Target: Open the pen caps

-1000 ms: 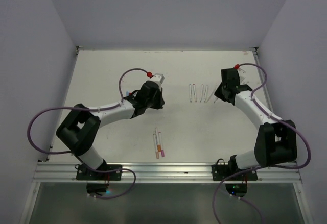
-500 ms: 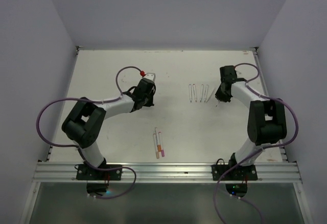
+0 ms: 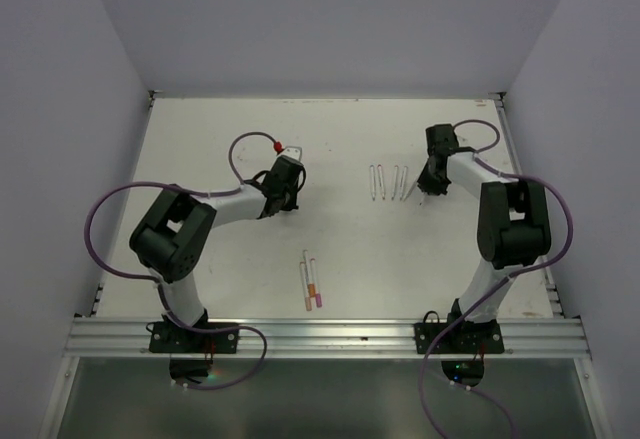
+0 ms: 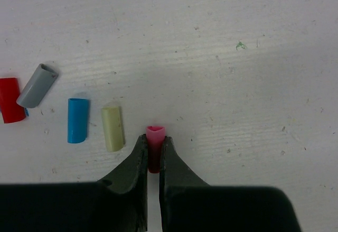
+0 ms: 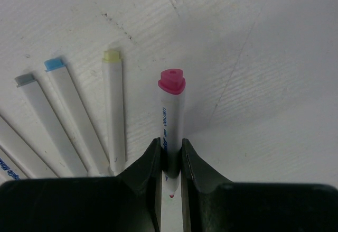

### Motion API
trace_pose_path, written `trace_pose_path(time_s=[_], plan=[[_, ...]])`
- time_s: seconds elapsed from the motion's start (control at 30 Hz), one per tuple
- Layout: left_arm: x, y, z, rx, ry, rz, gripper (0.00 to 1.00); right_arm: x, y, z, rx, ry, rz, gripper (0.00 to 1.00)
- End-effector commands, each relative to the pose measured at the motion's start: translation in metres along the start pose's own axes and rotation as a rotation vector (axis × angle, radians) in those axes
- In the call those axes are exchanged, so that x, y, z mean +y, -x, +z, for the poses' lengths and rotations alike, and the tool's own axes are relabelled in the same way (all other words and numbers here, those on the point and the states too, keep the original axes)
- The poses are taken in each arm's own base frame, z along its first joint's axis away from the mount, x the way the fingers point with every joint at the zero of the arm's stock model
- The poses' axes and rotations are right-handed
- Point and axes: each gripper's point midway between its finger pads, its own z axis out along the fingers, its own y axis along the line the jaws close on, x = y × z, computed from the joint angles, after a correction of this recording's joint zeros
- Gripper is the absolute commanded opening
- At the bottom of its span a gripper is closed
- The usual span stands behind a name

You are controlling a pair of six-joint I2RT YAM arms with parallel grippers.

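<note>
Over the last second both arms are folding their elbows in and settling. The left claw (image 4: 153, 142) is shifting slightly left and the right claw (image 5: 170, 147) is easing in towards the pen row. Reads as the pull-apart being done and both halves going to their piles.

Left claw is pinching the pink cap (image 4: 155, 134), low over the tabletop (image 4: 237, 84). The cap's long axis is lying in line with the fingers, with what looks like its open mouth facing away from the wrist. It is sitting just right of the yellow cap (image 4: 113, 128), with the blue cap (image 4: 77, 120), grey cap (image 4: 37, 85) and red cap (image 4: 10, 100) lined up further left.

Mid-tabletop, three pens (image 3: 310, 284) are lying side by side with coloured ends towards the bases. They look still capped, so I'm judging three left to do.

Right claw is clamping the pink-ended pen (image 5: 171, 116). Its long axis is running straight out between the fingers, pink end pointing away, writing tip back towards the wrist. It is lying near-parallel to the yellow-ended pen (image 5: 114, 110) just beside it. Can't tell if it is touching down.
</note>
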Motion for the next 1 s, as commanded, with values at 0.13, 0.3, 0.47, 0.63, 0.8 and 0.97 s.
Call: trace_pose_path(time_s=[0.13,0.3,0.47,0.63,0.8,0.97], plan=[[0.011,0.022,0.007,-0.055,0.072,0.012,0.02,0.013,0.02,0.004,-0.046,0.042,-0.002,0.11],[0.014,0.023,0.007,-0.054,0.094,0.02,0.2,0.015,0.017,0.007,-0.038,0.053,-0.005,0.16],[0.018,0.024,0.007,-0.056,0.115,0.019,0.31,0.018,0.019,0.007,-0.044,0.065,-0.006,0.27],[0.017,0.025,0.007,-0.059,0.114,0.015,0.34,0.018,0.019,0.007,-0.049,0.075,-0.014,0.32],[0.014,0.037,0.001,-0.086,0.098,0.007,0.35,0.02,0.019,0.005,-0.058,0.097,-0.015,0.33],[0.011,0.049,-0.007,-0.11,0.086,0.003,0.38,0.023,0.026,-0.008,-0.103,0.134,-0.005,0.33]])
